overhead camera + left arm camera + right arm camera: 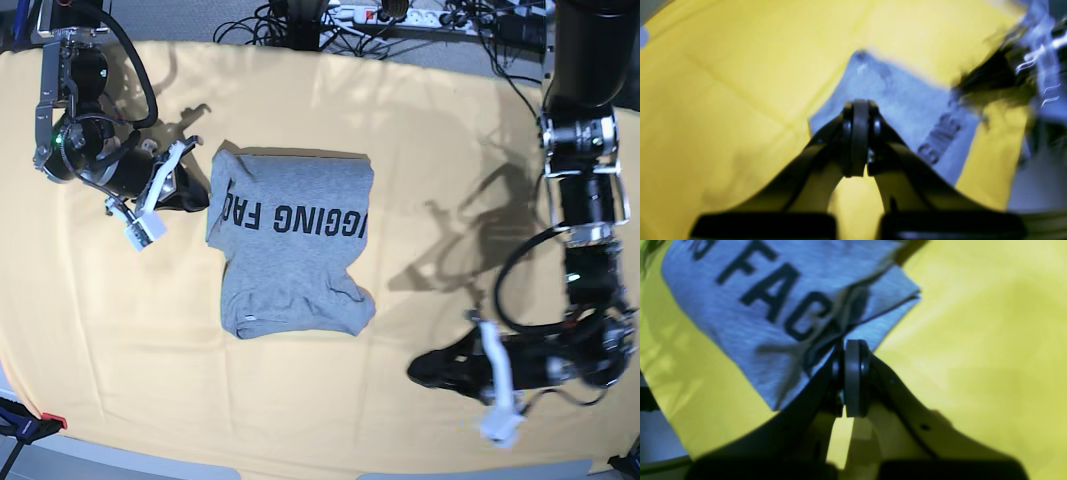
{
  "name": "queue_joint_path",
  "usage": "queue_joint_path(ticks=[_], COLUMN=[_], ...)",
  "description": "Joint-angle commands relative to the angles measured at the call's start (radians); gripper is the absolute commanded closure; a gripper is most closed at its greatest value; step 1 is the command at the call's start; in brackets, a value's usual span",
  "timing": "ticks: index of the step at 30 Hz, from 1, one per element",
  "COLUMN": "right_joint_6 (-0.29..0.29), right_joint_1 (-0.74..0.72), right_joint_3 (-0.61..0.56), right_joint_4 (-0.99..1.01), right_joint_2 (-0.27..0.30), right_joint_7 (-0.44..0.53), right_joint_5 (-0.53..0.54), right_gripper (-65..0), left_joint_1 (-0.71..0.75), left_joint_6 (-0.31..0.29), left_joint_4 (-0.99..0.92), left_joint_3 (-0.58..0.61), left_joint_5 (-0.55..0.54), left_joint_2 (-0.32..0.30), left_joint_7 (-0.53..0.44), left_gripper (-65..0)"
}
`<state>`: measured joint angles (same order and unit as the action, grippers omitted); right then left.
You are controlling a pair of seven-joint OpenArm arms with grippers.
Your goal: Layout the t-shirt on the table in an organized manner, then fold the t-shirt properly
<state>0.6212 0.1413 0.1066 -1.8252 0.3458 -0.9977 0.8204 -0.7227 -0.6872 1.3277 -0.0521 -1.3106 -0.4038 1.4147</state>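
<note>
Two arms are showing on my feeds, and I'm seeing the t-shirt (292, 245) lying folded near the middle of the table (420, 160), lettering up. I'm watching the right gripper (205, 192) sitting at the shirt's edge nearest the table's left side, its jaws pressed together beside the cloth rather than on it. I'm seeing the left gripper (420, 370), jaws together, hanging well apart near the front right corner.
</note>
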Motion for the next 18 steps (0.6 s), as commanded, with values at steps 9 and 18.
queue_joint_path(ticks=[9, 18], right_joint_6=[0.061, 0.077], right_joint_1=[-0.003, 0.024], right_joint_3=[0.005, 0.005], right_joint_4=[-0.018, -0.018], right_joint_2=[-0.069, -0.071], right_joint_7=[-0.008, -0.220], right_joint_5=[0.018, 0.229], right_gripper=[0.0, 0.0], left_joint_1=[0.147, 0.228], left_joint_6=[-0.011, -0.011], left_joint_4=[0.013, 0.013], left_joint_3=[-0.107, -0.121], left_joint_5=[-0.170, -0.173], left_joint_2=[-0.086, -0.101], left_joint_7=[-0.018, -0.018], left_gripper=[0.0, 0.0])
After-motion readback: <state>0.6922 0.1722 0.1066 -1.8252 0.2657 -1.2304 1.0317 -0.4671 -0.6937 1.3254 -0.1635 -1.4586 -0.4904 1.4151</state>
